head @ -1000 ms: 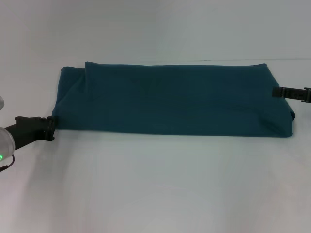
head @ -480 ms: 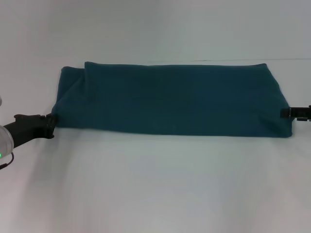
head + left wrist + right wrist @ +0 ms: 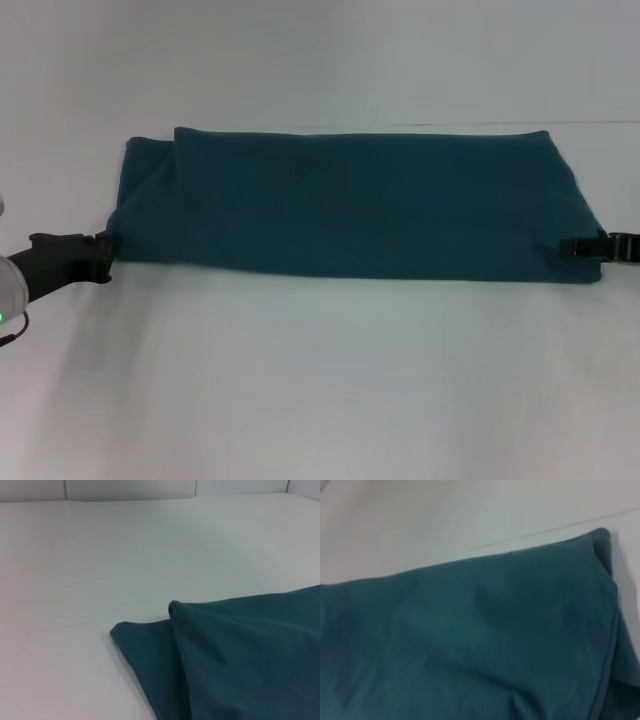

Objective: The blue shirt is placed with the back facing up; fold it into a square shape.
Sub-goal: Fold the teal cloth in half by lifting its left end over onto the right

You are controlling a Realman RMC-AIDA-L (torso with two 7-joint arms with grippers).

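I see the blue shirt (image 3: 350, 205) lying flat on the white counter (image 3: 320, 380) as a long band, its long way running left to right. My left end effector (image 3: 100, 258) sits at its near left corner and my right end effector (image 3: 580, 247) at its near right corner, about equally near. The left one is gripping the shirt; I cannot tell whether the right one is gripping. There is no writing or label I can read.

L tool (image 3: 105, 255) and R tool (image 3: 572, 247) both low (L gripping the shirt, fingers unclear on both), arms reaching inward.
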